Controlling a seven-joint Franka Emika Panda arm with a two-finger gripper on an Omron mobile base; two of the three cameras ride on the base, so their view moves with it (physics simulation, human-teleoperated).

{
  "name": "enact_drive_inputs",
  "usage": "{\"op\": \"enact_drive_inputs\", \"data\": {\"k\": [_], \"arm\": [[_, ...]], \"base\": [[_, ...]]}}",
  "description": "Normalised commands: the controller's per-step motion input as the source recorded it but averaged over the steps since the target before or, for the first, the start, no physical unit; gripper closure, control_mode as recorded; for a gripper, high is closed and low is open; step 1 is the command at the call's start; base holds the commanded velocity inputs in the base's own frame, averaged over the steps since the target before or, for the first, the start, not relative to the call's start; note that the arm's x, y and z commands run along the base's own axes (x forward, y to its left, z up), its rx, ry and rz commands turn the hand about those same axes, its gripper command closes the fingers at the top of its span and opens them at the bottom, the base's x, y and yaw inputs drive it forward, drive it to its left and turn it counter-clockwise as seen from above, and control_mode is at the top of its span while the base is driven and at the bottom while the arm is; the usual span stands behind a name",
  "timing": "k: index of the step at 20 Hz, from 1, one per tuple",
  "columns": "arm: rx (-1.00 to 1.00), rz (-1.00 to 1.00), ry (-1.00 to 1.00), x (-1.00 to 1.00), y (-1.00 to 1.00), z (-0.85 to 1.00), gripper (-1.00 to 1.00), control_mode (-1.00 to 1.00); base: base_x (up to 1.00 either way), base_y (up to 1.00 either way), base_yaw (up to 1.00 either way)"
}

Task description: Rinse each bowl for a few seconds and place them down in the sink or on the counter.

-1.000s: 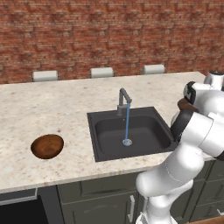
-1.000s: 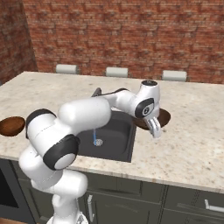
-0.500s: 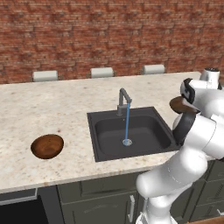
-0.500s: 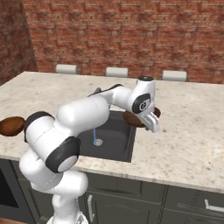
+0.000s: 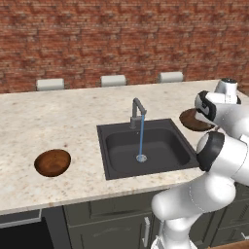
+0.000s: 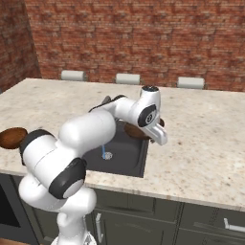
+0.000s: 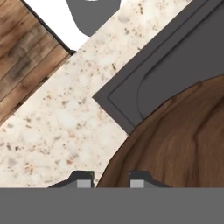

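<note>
Left base view: two bowls, one [image 5: 52, 162] on counter [image 5: 58, 121], one [image 5: 193, 120] in clenched jaws

both base views look down from behind the arm, sharing the sink [image 5: 146, 146] [image 6: 125, 152] and counter [image 5: 58, 116] [image 6: 206, 139]; the hand view sits close above the sink's corner [image 7: 127, 109] at 3 o'clock.

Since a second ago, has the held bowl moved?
Yes. The bowl in the gripper has shifted toward the sink.
</note>
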Motion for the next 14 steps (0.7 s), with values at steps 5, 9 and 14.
{"op": "enact_drive_inputs", "data": {"k": [5,9,14], "arm": [[0.00,0.14,0.00,0.01,0.25,-0.21,1.00,-1.00],[0.00,0.13,0.03,0.20,0.21,-0.11,1.00,-1.00],[0.10,0.07,0.00,0.22,0.20,-0.10,1.00,-1.00]], "base": [[0.00,0.00,0.00],[0.00,0.00,0.00],[0.00,0.00,0.00]]}}
